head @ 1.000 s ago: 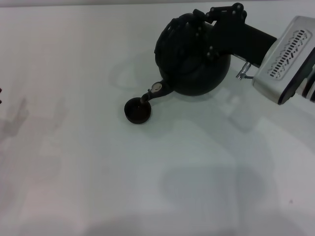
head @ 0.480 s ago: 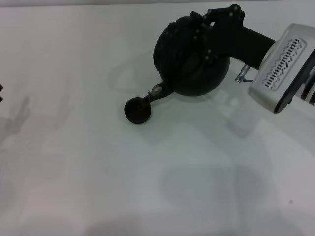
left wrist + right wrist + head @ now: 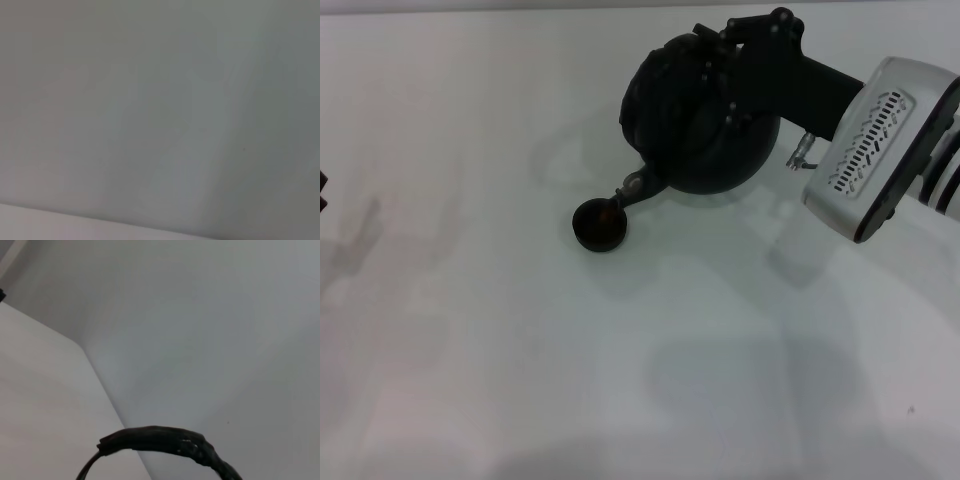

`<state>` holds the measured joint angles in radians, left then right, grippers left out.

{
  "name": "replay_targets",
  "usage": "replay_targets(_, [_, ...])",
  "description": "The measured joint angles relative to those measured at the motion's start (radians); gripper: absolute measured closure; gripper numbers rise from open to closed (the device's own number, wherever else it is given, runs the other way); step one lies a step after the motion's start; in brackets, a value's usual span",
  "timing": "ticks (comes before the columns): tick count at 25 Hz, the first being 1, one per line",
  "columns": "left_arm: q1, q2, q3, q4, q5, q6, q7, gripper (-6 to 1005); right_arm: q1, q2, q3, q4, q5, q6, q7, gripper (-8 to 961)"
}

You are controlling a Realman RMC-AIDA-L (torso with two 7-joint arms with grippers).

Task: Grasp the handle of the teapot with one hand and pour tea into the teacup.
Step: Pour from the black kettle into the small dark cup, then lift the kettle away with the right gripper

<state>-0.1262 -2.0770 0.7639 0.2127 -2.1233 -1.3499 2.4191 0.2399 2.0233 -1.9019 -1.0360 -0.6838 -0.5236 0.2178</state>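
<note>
The matte-black teapot [image 3: 710,155] is held off the white table [image 3: 500,360] and tilted toward the left. Its short pale-tipped spout [image 3: 634,184] hangs over the right rim of the tiny dark teacup [image 3: 600,225]. My right gripper [image 3: 732,78] comes in from the right and is shut on the handle [image 3: 665,85] at the top of the pot. The ribbed black handle also shows as an arc in the right wrist view [image 3: 165,439]. Of my left gripper only a dark sliver shows at the left edge of the head view [image 3: 322,192], far from the pot.
The silver-white right wrist housing [image 3: 875,150] hangs over the table's right side. The left wrist view shows mostly plain grey wall, with a strip of white table at the bottom.
The right arm has moved left and the teapot has tipped further. The spout has dropped closer to the cup's rim. The cup has not moved.
</note>
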Motion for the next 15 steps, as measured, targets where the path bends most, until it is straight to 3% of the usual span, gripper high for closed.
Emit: replay_targets(15, [-0.003,0.001,0.000,-0.001,-0.001,0.004,0.000,120,-0.007,0.000,-0.008,-0.013,-0.002,0.022,-0.003,844])
